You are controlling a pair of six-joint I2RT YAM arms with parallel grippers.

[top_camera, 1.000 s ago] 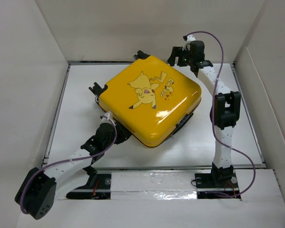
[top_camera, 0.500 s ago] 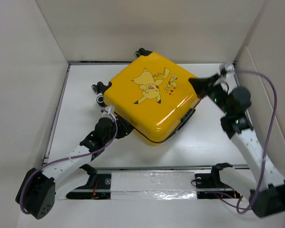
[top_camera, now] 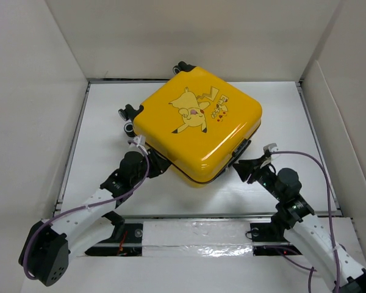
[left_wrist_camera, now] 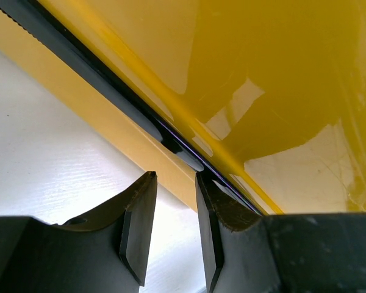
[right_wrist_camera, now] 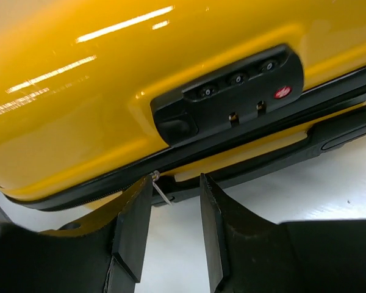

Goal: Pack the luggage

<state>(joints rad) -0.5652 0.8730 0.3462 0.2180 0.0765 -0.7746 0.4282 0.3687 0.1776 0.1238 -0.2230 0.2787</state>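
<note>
The luggage [top_camera: 198, 125] is a shut yellow suitcase with a Pikachu print, lying flat in the middle of the white table. My left gripper [top_camera: 154, 163] is low at its near-left edge. In the left wrist view the left gripper [left_wrist_camera: 175, 177] is open a narrow gap, its tips at the black zipper seam [left_wrist_camera: 110, 73], with nothing between them. My right gripper [top_camera: 241, 166] is at the near-right edge. The right wrist view shows the right gripper [right_wrist_camera: 175, 180] open below the combination lock [right_wrist_camera: 232, 91] and black handle [right_wrist_camera: 280, 160]. A small silver zipper pull [right_wrist_camera: 161, 190] hangs between its fingers, beside the left one.
Black wheels [top_camera: 127, 113] stick out at the suitcase's left and far [top_camera: 183, 66] corners. White walls close the table in on the left [top_camera: 36, 122], back and right [top_camera: 344, 122]. A taped rail [top_camera: 195, 235] runs along the near edge between the arm bases.
The right arm swung from the suitcase's far right corner round to its near-right side by the lock. The suitcase shifted slightly. The left arm hardly moved.
</note>
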